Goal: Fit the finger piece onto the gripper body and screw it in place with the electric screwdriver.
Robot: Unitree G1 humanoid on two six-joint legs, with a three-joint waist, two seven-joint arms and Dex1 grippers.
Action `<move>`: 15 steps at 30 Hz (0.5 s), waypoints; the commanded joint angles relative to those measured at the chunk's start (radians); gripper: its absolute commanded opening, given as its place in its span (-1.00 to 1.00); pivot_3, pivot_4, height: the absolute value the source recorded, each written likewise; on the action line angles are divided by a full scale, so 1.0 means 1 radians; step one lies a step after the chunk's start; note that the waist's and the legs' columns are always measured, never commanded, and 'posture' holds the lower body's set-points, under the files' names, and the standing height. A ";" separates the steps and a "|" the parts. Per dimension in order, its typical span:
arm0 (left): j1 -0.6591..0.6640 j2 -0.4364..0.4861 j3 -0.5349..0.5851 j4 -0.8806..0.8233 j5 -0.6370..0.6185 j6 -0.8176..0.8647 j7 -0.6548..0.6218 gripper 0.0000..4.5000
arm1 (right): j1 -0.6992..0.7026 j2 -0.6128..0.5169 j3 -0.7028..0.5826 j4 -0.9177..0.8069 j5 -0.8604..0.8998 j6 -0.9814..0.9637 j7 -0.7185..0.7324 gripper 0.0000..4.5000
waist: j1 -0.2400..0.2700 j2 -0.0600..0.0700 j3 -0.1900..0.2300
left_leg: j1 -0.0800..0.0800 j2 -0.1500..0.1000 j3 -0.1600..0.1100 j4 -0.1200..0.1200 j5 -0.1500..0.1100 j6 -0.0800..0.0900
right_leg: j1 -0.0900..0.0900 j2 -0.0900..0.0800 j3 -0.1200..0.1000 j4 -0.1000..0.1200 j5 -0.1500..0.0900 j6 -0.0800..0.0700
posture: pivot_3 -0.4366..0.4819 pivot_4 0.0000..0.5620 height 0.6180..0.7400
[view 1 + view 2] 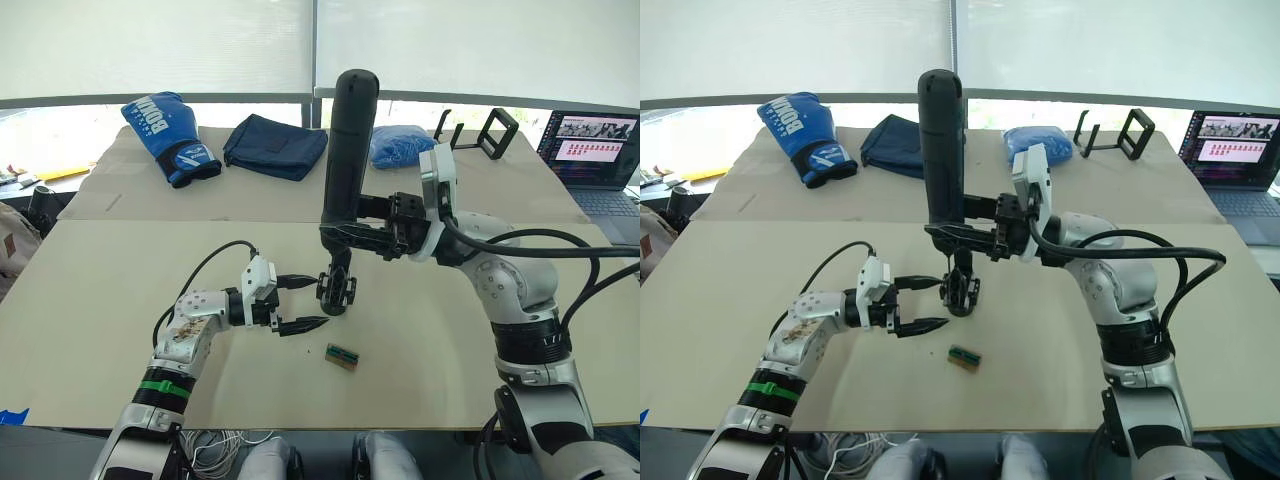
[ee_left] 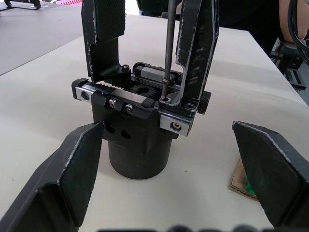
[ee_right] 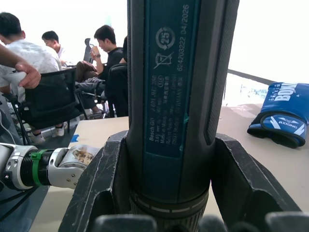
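Note:
The gripper body [image 2: 137, 140] stands upright on its round base on the beige table [image 1: 120, 330]. Two black fingers rise from its top rail. The finger piece [image 2: 195, 48] is the one next to the screwdriver's thin bit [image 2: 167, 48], whose tip rests in a screw hole at that piece's foot. My right gripper [image 1: 352, 236] is shut on the electric screwdriver [image 1: 348, 150], holding it vertical over the gripper body [image 1: 337, 291]. My left gripper [image 1: 320, 300] is open, and its fingertips flank the body's near side without touching it.
A small green-brown block [image 1: 342, 357] lies just in front of the body. At the back lie a blue boxing glove [image 1: 170, 135], a dark blue cloth [image 1: 275, 145], a blue bag [image 1: 400, 145], a black stand [image 1: 478, 135] and a laptop [image 1: 595, 150]. People sit beyond the table [image 3: 29, 63].

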 commanded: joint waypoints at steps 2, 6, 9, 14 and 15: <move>-0.007 -0.004 -0.002 -0.016 -0.009 -0.015 -0.010 1.00 | -0.050 -0.002 -0.036 0.000 0.031 0.001 0.001 -0.14 | 0.000 0.000 0.000 | 0.000 0.000 0.000 0.000 0.000 0.000 | 0.000 0.000 0.000 0.000 0.000 0.000 | -0.05 -0.47 1.00; -0.002 -0.004 -0.001 -0.021 -0.012 -0.015 -0.011 1.00 | -0.059 -0.001 -0.038 0.009 0.038 0.010 0.001 -0.14 | 0.000 0.000 0.000 | 0.000 0.000 0.000 0.000 0.000 0.000 | 0.000 0.000 0.000 0.000 0.000 0.000 | -0.05 -0.47 1.00; 0.003 -0.001 0.001 -0.025 -0.013 -0.015 -0.013 1.00 | -0.062 -0.003 -0.038 0.010 0.044 0.021 0.004 -0.14 | 0.000 0.000 0.000 | 0.000 0.000 0.000 0.000 0.000 0.000 | 0.000 0.000 0.000 0.000 0.000 0.000 | -0.05 -0.47 1.00; 0.007 0.000 0.001 -0.027 -0.013 -0.014 -0.012 1.00 | -0.065 -0.002 -0.041 0.008 0.057 0.041 0.006 -0.14 | 0.000 0.000 0.000 | 0.000 0.000 0.000 0.000 0.000 0.000 | 0.000 0.000 0.000 0.000 0.000 0.000 | -0.05 -0.47 1.00; 0.008 0.000 0.001 -0.027 -0.013 -0.014 -0.013 1.00 | -0.065 -0.002 -0.041 0.007 0.058 0.043 0.006 -0.14 | 0.000 0.000 0.000 | 0.000 0.000 0.000 0.000 0.000 0.000 | 0.000 0.000 0.000 0.000 0.000 0.000 | -0.05 -0.47 1.00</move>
